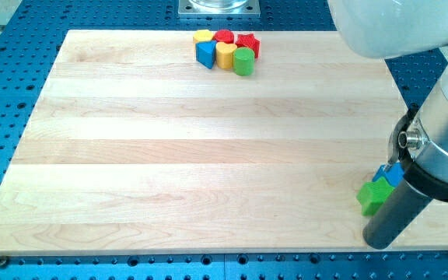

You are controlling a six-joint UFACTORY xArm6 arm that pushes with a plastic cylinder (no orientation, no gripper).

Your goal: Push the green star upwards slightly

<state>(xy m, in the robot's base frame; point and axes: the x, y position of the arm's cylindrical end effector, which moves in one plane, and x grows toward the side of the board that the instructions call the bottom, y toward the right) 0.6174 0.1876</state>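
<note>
Where the wooden board (208, 155) nears its near-right corner, we find the green star (373, 194), lying flat and close to the board's right edge. Touching it on its far-right side is a blue block (393, 173), shape not clear, partly hidden by the arm's housing.

Our rod comes down just right of the star, and my tip (379, 239) sits at the near side of it, a little to the right, near the board's front edge. Rod and star look to be in contact or nearly so; the rod's bulk covers the star's right points, so we cannot say for sure. We carry no fingers to open or close; the rod is bare and grasps nothing.

The relation that matters: the star lies far and slightly left of the tip. A push away from us, toward the far edge, should therefore meet it, though probably off-centre on its right, which may turn it left or drag the blue block along.

Well apart, at the far edge, cluster a yellow block (202, 36), red block (223, 36), red star (247, 43), blue triangle (205, 53), yellow heart (225, 54) and green cylinder (243, 61).
</note>
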